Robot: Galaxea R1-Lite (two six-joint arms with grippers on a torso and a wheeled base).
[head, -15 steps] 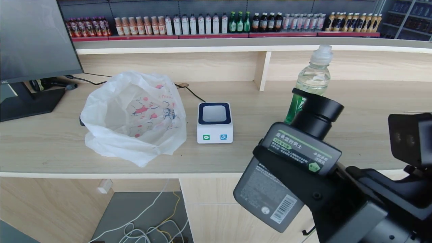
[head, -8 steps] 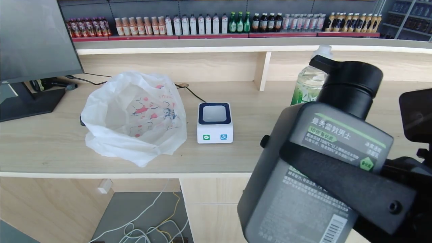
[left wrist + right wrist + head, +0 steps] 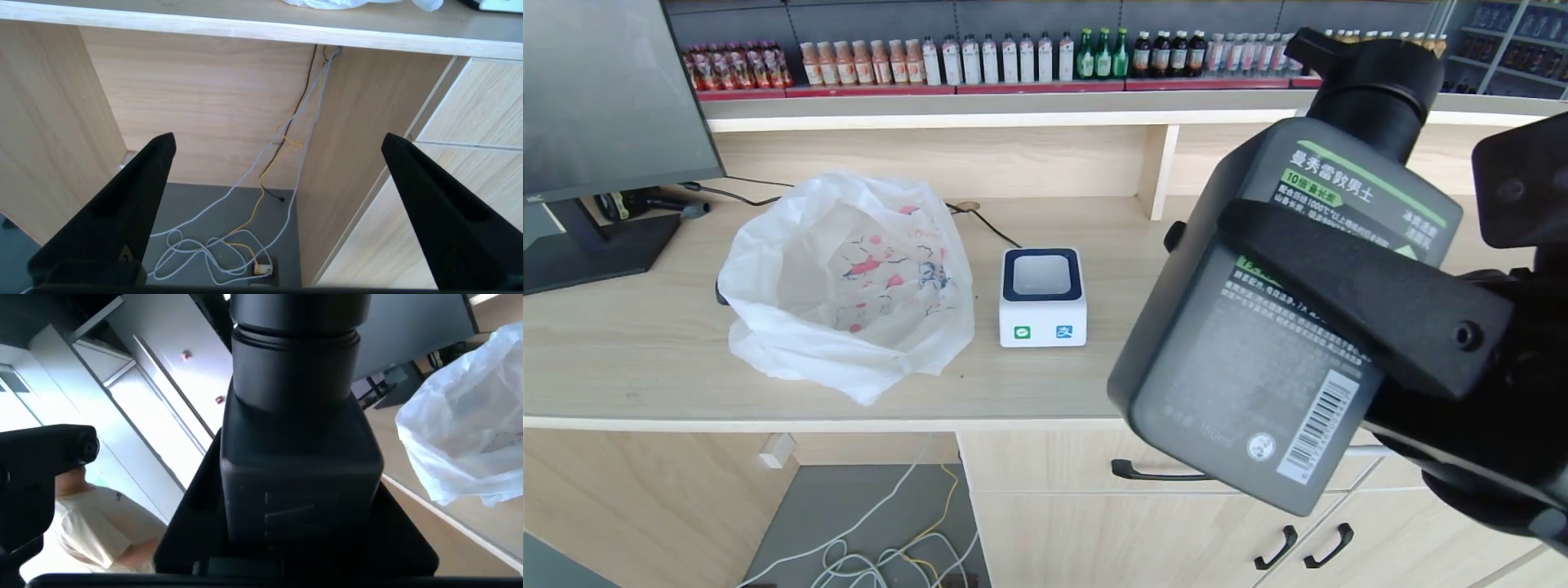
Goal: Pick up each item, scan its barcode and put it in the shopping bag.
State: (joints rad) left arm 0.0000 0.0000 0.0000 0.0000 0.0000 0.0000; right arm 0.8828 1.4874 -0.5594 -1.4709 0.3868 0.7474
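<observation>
The shopping bag [image 3: 849,286] sits on the bench [image 3: 645,351] with its mouth gaping upward. It is white plastic with a red print, and I cannot tell whether anything lies inside it. At the bag's 3 o'clock, just beside it, stands the scanner [image 3: 1043,298], a small white box with a dark-framed window facing up. A cable [image 3: 988,224] runs from it toward 11 o'clock. The monitor [image 3: 605,90] stands at the bag's 10 o'clock, and a shelf of drinks [image 3: 1045,57] lines the far wall at 12 o'clock.

My right hand [image 3: 1217,237] is clamped on the grey bottle [image 3: 1258,351], held in the air at the scanner's 3 o'clock, apart from it and clear of the bench. One of its fingers [image 3: 1364,294] lies as a black bar across the labelled face. The bottle is tilted, its black cap [image 3: 1376,86] pointing to about 1 o'clock and its base to 7 o'clock. The barcode [image 3: 1319,425] is near the base, on the face turned up toward my head. From my right wrist, the bottle [image 3: 294,457] rises straight ahead with the bag [image 3: 466,449] beyond it.

My left hand [image 3: 278,204] is held in front of the bench, about level with its top, with its fingers [image 3: 122,220] wide apart, holding nothing, facing loose cables [image 3: 245,245] on the floor.
</observation>
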